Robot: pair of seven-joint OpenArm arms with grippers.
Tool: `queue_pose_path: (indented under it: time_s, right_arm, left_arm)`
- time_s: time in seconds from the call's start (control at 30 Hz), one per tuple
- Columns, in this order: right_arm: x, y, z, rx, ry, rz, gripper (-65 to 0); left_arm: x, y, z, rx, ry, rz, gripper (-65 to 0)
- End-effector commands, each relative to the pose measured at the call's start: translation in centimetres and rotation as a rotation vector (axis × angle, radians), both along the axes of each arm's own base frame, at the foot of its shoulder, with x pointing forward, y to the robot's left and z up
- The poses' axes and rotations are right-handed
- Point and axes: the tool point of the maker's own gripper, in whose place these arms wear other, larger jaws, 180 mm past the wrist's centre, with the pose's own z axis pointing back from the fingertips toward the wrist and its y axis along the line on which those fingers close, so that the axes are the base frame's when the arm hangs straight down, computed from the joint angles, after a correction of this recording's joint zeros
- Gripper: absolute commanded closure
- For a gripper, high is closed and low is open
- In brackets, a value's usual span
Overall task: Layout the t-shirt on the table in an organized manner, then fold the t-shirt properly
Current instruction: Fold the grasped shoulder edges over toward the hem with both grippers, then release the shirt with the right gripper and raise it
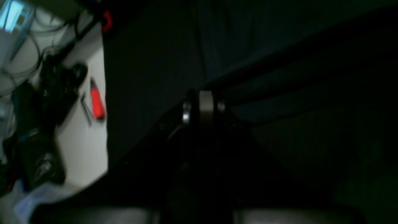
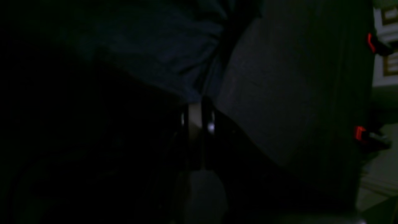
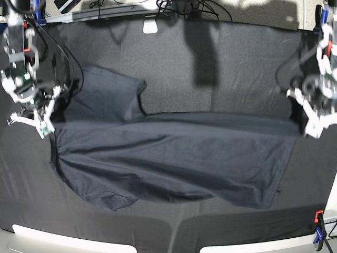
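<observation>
2 pincers stretch smooth charcoal t-shirt (image 3: 174,158) taut.

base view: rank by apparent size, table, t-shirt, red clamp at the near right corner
1. table, covers nearly the whole frame.
2. t-shirt, spread across its middle, pinched at both ends by the shut right gripper and left gripper.
3. red clamp, tiny despite sitting nearest the camera.

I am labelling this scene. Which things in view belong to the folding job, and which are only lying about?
Belong to the job:
- t-shirt, spread out
- table
- left gripper and right gripper, each shut on the t-shirt

Lying about:
- red-handled tool on the floor
- red clamp at the table corner
</observation>
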Motion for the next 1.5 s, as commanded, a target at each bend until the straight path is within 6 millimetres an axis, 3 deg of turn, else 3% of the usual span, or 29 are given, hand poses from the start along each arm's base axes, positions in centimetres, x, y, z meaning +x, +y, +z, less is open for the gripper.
queue_pose_path:
  time_s: [0.0, 0.1, 0.3, 0.7, 0.97, 1.13, 1.17, 1.3, 1.47]
  right_arm:
    - [1.4, -0.6, 1.9, -0.010, -0.065, -0.005, 0.0]
    - [2.0, -0.1, 2.0, 0.021, -0.081, -0.012, 0.0]
    - [2.9, 0.6, 2.2, 0.048, -0.103, -0.024, 0.0]
    - [5.0, -2.1, 1.3, 0.070, -0.084, -0.113, 0.0]
    - [5.7, -2.6, 0.9, 0.083, -0.060, -0.120, 0.0]
    - [5.7, -3.1, 0.5, 0.085, -0.048, -0.135, 0.0]
    - [5.8, -3.0, 0.6, 0.086, -0.050, -0.134, 0.0]
    - [6.1, -3.1, 1.0, 0.087, -0.062, -0.137, 0.0]
    - [6.5, -3.0, 1.4, 0.091, -0.070, -0.138, 0.0]
  left_arm:
    - [1.2, 0.7, 1.9, -0.004, -0.058, 0.008, 0.0]
    - [2.5, 1.2, 2.1, -0.059, -0.061, 0.026, 0.0]
    - [4.6, 0.8, 0.1, -0.147, -0.025, 0.041, 0.0]
    - [8.4, 2.2, -0.8, -0.241, -0.025, 0.118, 0.0]
    - [10.4, -0.8, -1.2, -0.219, 0.005, 0.034, 0.0]
    - [10.7, -0.1, -0.7, -0.204, 0.000, 0.039, 0.0]
    - [10.7, 0.2, -0.7, -0.191, 0.003, 0.042, -2.2]
    - [10.4, 1.5, -0.9, -0.107, 0.023, 0.052, -23.2]
    - [10.5, 3.4, -0.3, -0.067, 0.018, 0.103, -26.1]
